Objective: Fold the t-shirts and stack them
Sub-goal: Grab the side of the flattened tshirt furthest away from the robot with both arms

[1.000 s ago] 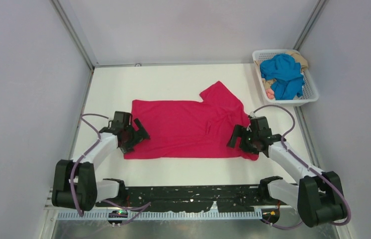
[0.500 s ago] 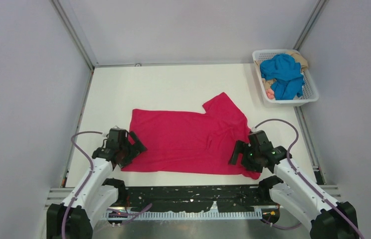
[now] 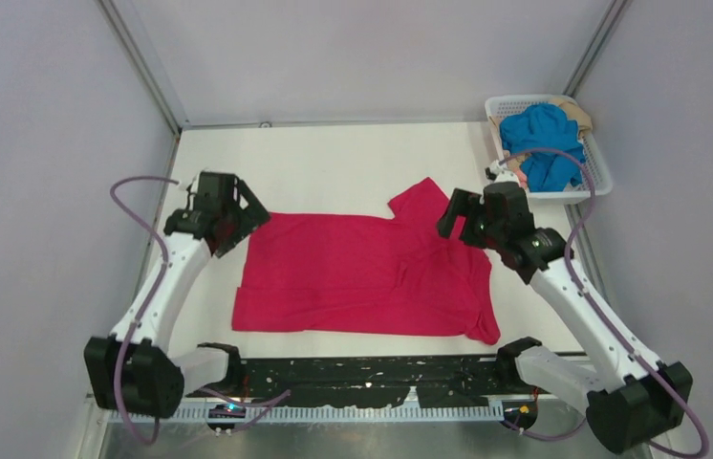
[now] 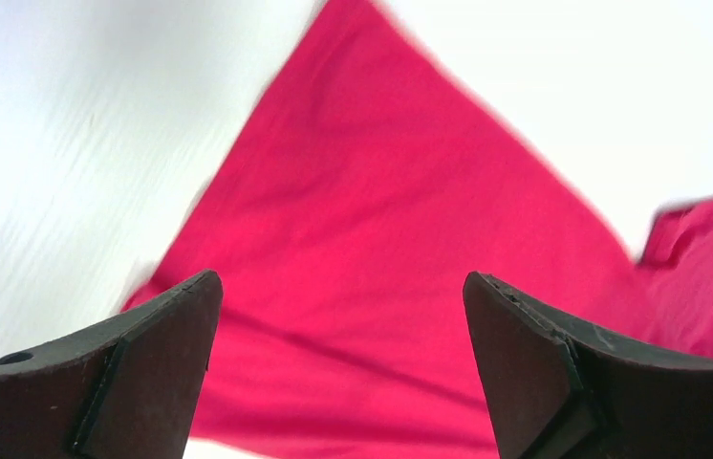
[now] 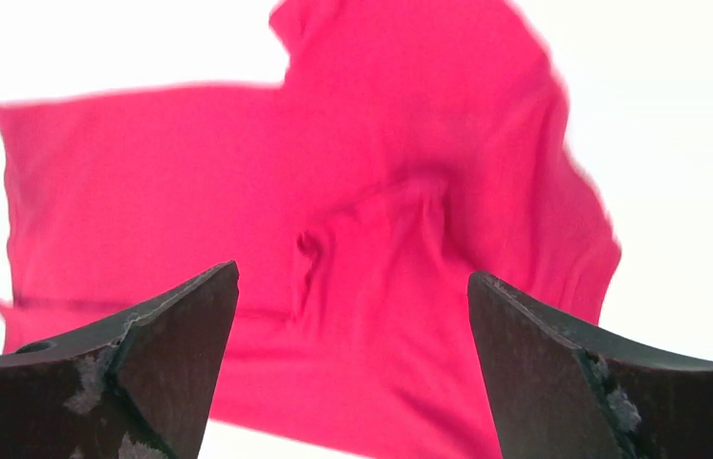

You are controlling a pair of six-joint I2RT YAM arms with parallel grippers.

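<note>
The large crimson-pink t-shirt point(image 3: 362, 273) lies spread flat in the middle of the white table, one sleeve sticking up at its far right. It also fills the left wrist view point(image 4: 400, 268) and the right wrist view point(image 5: 353, 249). My left gripper point(image 3: 238, 218) is open and empty, raised above the shirt's far left corner. My right gripper point(image 3: 460, 218) is open and empty, raised above the shirt's far right part by the sleeve. The blue t-shirt point(image 3: 546, 142) and the pale beige t-shirt point(image 3: 582, 115) lie crumpled in the basket.
A white lattice basket point(image 3: 601, 180) stands at the far right corner of the table. Grey walls with metal posts close the table point(image 3: 334, 158) on the left, right and back. A black rail runs along the near edge point(image 3: 362, 375).
Both grippers rose off the shirt, moving away to its far corners. The shirt was pulled toward the near edge and now lies still.
</note>
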